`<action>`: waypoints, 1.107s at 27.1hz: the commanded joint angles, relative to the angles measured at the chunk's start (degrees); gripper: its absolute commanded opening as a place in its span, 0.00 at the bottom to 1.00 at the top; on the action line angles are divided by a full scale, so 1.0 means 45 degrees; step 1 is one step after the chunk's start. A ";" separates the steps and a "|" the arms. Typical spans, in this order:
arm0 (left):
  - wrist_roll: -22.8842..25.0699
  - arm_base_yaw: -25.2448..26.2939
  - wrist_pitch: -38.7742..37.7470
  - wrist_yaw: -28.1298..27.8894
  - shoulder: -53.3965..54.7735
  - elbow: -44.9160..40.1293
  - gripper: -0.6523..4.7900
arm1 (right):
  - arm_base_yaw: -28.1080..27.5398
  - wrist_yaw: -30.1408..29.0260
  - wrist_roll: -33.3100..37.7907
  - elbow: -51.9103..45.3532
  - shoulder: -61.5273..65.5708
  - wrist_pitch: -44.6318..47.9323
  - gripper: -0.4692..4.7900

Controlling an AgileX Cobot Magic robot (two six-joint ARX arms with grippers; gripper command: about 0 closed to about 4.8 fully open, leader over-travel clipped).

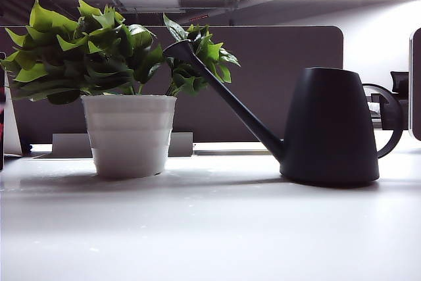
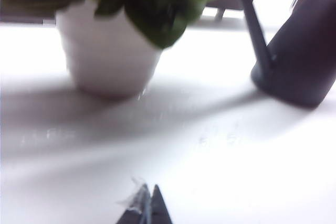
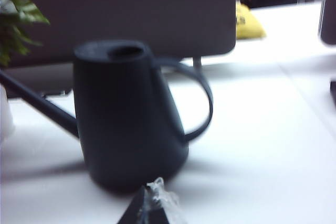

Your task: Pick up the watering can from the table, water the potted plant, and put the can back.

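Nearest in the left wrist view: left tool, tips pressed together, nothing between them, low over the bare tabletop. A scrap of clear film clings to one finger. Neither tool shows in the exterior view.

Right tool likewise closed and empty, with crinkled clear wrap on its tip, hanging just short of the watering can.

Can stands upright on the tabletop to the right of the potted plant in the exterior view, near it but apart. Its long spout slants up toward the foliage; the spout tip sits among the leaves on the near-can side, contact unclear. Loop handle faces away from the plant and is open to the right wrist camera.

Judgement: can is set down and both tools are clear of it, so either the pick-up is not begun or the job is finished; I cannot tell which.

If the pick-up is the step:
- Use the right tool; handle is on its side.
- Spread the fingers first; closed tips would only nudge the can.
- Pinch the loop at its upper curve, so the body hangs steady.
- Lift straight before tilting, to draw the spout free of the leaves.
- Keep the left tool away from the pot.

Beyond: grey partition, something yellow on a far desk.
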 commanded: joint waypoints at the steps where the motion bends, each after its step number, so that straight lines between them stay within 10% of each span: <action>1: -0.0029 0.0015 -0.0287 -0.0170 -0.0005 0.0029 0.11 | 0.0015 0.0049 0.0350 -0.0102 -0.0233 -0.0733 0.07; 20: -0.0015 0.0345 -0.0767 0.0219 -0.0408 0.0034 0.11 | 0.0000 0.0423 0.0325 -0.0097 -0.0423 -0.1297 0.08; 30: -0.0010 0.5061 -0.0661 0.0840 -0.1894 0.0034 0.11 | 0.0010 0.0427 0.0321 -0.0097 -0.0423 -0.1297 0.08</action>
